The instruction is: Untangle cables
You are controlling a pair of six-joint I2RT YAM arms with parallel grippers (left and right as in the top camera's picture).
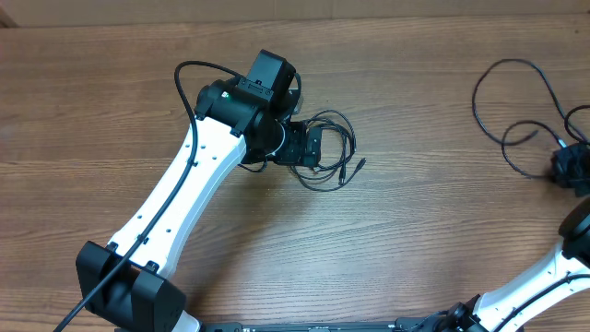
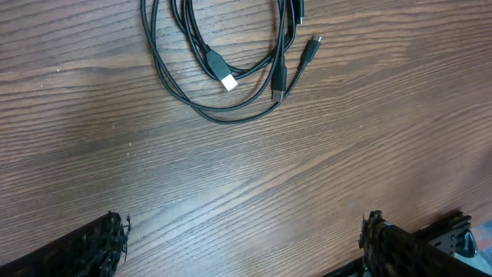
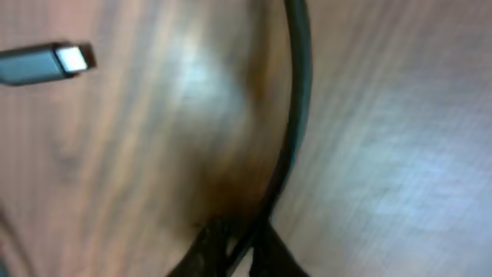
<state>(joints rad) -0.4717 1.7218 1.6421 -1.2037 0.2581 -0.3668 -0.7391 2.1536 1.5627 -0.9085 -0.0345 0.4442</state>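
A tangle of thin black cables [image 1: 334, 148] lies mid-table, partly hidden under my left gripper [image 1: 312, 148]. In the left wrist view the cables [image 2: 223, 115] loop at the top, with a white-tipped plug [image 2: 228, 81] and a dark plug [image 2: 314, 42]. My left gripper [image 2: 242, 246] stands open over bare wood, short of the loops. A separate black cable [image 1: 516, 101] curls at the far right. My right gripper [image 1: 570, 171] sits on its end. Up close, the right gripper [image 3: 238, 246] is shut on that cable [image 3: 296, 92], and a grey plug [image 3: 46, 63] lies to the left.
The wooden table [image 1: 415, 240] fills the overhead view. The white left arm [image 1: 184, 194] crosses it diagonally from the lower left, with its thick black lead [image 1: 189, 83] arching above. The right arm [image 1: 544, 281] enters at the lower right corner.
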